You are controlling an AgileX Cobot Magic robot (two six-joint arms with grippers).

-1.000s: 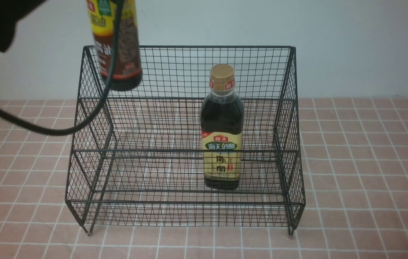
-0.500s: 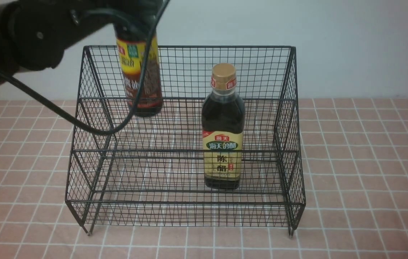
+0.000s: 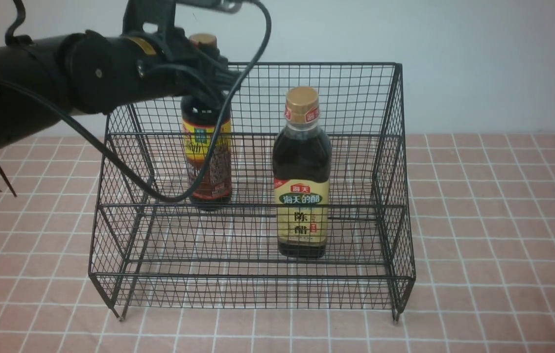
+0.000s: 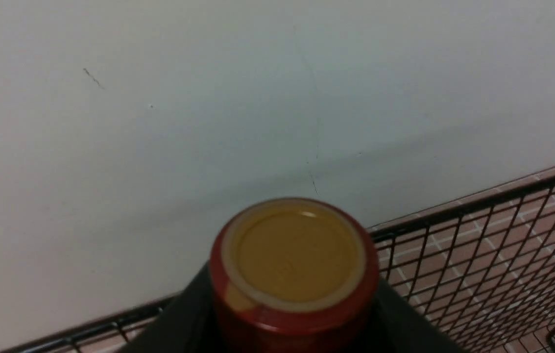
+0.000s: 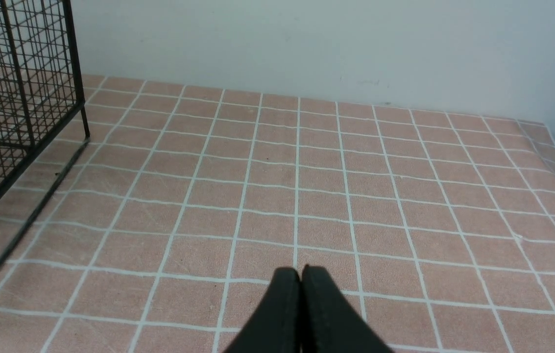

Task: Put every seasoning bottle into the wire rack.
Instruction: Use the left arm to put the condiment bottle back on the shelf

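Pink tiles aside: your left gripper (image 3: 204, 81) clamps the slim brown-capped bottle (image 3: 207, 152) above the black wire rack's (image 3: 395, 206) upper shelf; release high and it topples. Right gripper (image 5: 301, 279) is closed, empty.

surface: pink tiled tabletop (image 3: 493, 220), white grout lines | backdrop: plain pale wall (image 3: 478, 59), faint marks

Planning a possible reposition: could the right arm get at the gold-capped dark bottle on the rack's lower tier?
Probably yes. The gold-capped dark bottle stands in the open-topped black wire rack with nothing above it; the left gripper, holding the brown-capped bottle, is beside it. The right gripper is shut and empty.
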